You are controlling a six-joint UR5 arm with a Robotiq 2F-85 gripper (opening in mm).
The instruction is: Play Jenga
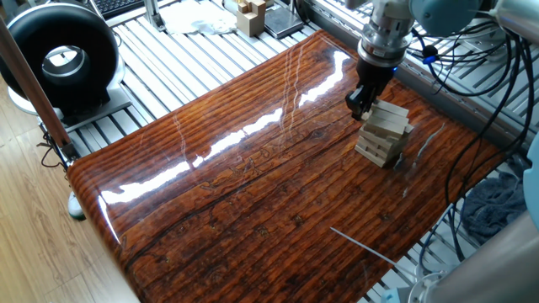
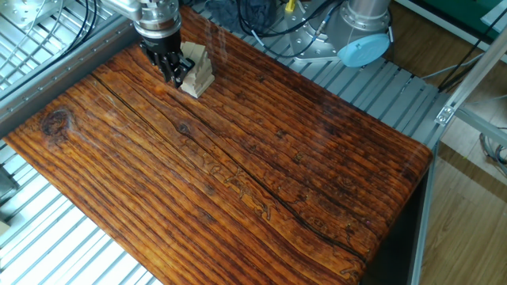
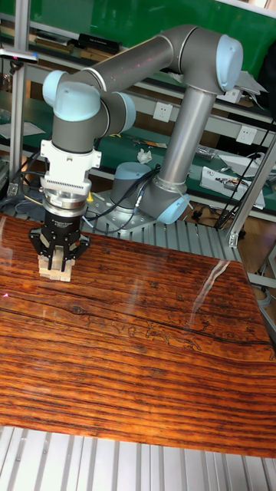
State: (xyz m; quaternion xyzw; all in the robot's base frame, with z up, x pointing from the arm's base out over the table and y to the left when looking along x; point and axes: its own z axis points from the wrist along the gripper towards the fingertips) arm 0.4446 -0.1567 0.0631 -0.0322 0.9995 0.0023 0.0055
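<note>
The gripper (image 1: 360, 104) is hovering at the Jenga tower (image 1: 384, 132), fingers low against its upper layers (probably working one bar); whether it's gripping, I cannot tell. The tower is standing in from the table's (image 1: 253, 185) two-o'clock edge.

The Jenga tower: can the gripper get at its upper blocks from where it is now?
Probably yes. The gripper is already down beside the upper layers of the Jenga tower, and nothing stands between them. Whether its fingers already touch a block, I cannot tell.
</note>
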